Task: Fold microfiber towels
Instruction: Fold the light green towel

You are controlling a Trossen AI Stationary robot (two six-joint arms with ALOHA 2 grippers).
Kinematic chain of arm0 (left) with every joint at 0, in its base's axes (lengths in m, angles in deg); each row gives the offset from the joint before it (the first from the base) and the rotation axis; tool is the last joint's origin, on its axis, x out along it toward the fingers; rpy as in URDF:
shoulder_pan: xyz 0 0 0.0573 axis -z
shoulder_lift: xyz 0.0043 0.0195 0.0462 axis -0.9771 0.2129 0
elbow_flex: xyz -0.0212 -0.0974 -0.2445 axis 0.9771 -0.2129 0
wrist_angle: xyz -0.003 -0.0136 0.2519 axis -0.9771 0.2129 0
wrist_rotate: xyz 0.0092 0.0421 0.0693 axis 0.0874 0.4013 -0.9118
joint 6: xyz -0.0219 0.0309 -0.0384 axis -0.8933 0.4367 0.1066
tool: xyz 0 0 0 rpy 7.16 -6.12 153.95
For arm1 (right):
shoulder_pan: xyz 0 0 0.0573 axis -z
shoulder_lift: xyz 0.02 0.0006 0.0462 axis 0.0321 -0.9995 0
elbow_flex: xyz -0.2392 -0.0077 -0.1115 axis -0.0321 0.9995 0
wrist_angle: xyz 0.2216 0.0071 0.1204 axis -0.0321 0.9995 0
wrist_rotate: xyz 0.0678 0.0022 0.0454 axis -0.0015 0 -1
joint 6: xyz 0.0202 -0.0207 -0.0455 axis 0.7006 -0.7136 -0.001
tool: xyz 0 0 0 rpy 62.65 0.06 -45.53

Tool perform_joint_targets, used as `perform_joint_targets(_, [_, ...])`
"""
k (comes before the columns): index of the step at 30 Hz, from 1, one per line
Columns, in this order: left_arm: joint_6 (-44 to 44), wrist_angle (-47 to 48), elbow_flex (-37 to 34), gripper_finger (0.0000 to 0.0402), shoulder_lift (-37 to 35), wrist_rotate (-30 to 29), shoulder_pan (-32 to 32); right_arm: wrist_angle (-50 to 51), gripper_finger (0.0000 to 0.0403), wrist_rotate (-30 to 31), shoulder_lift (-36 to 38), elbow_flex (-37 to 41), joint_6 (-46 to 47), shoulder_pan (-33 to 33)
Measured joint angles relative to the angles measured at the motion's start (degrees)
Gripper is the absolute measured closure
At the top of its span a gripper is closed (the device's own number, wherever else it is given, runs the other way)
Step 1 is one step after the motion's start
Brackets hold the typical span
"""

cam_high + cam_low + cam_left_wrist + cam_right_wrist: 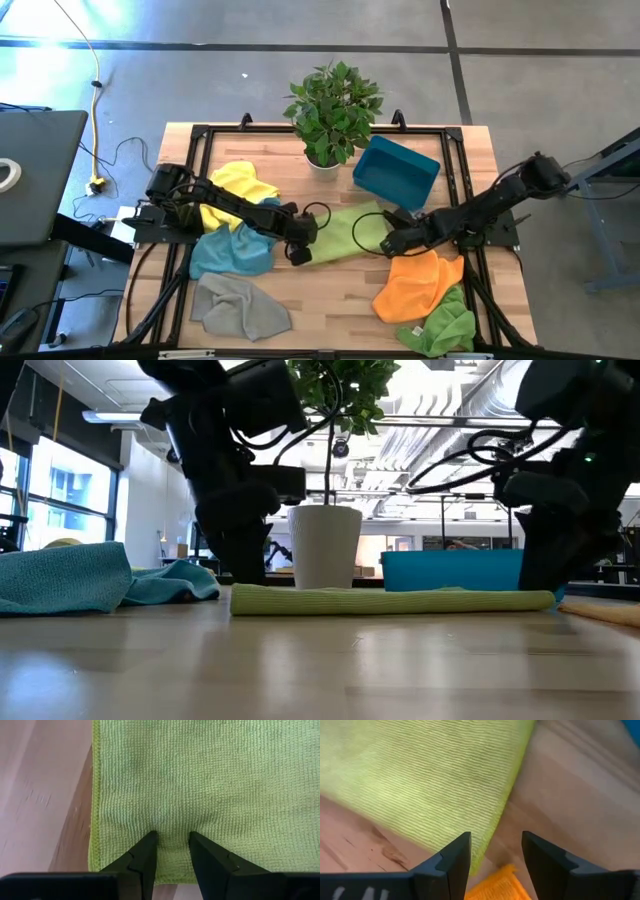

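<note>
I have the green towel (345,232) lying folded mid-table, left gripper (172,839) pressing its near edge with fingers slightly apart, pinching nothing, I think. Right gripper (492,851) hangs open and empty. If I drag left, the fold could skew.

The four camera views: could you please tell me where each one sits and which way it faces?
High view: overhead, facing down on the table; both arms show.
Low view: at tabletop height, facing across the light green towel; both arms descend into it.
Left wrist view: on the left arm, facing the towel; left hand open.
Right wrist view: on the right arm; right hand open over the towel's edge.
All four share the light green towel.
</note>
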Motion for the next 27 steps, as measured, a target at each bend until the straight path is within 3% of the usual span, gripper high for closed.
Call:
perform_joint_targets(7, [-1.5, -2.5, -0.1, 0.0294, 0.2, 0.6, 0.6, -11.0, 0.0233, 1.1, -4.1, 2.2, 1.0, -0.2])
perform_joint_targets(15, [-2.6, -2.5, -0.1, 0.0294, 0.2, 0.9, 0.6, -12.7, 0.0246, 3.4, -6.1, 1.9, 2.6, -0.2])
perform_joint_targets(27, [-1.7, -2.2, 0.3, 0.0294, 0.3, 0.8, 0.6, -10.2, 0.0379, 4.2, -6.2, 2.0, 2.9, -0.1])
